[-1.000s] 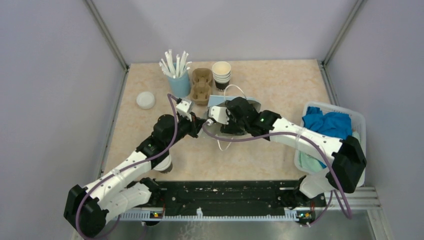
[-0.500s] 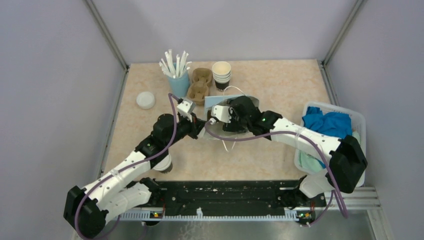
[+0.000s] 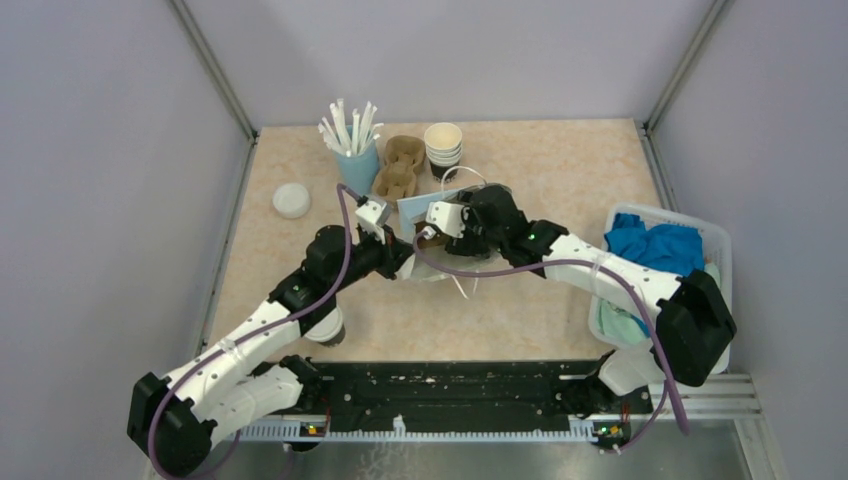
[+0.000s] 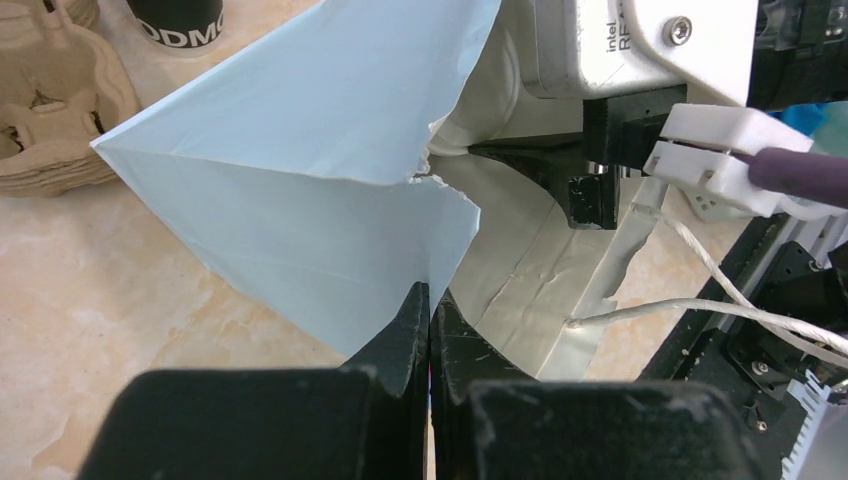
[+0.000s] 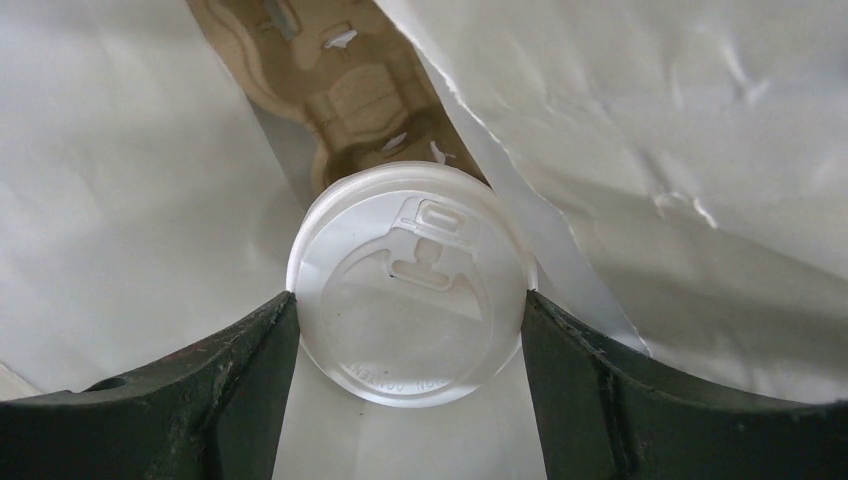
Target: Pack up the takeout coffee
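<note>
— Where's the takeout coffee cup (image 5: 412,310)?
— Inside the paper bag (image 4: 300,180). Its white lid faces the right wrist camera and its long axis runs away from the lens; upright or tilted, I can't tell. The right tool (image 5: 408,300) clasps it at the lid's rim.
— Room?
— Bag walls crowd both sides; a gap shows the cup carrier (image 5: 340,90). The left tool (image 4: 428,305), pressed together, pinches the bag's torn edge above the counter (image 4: 100,280).

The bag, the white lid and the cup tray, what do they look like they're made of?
Bag: paper, matte light blue outside, white inside; it shows a ragged tear and sharp creases. Lid: probably thin moulded plastic, white, slightly translucent, with an embossed sip tab. Tray: likely moulded pulp, rough, tan and fibrous.
</note>
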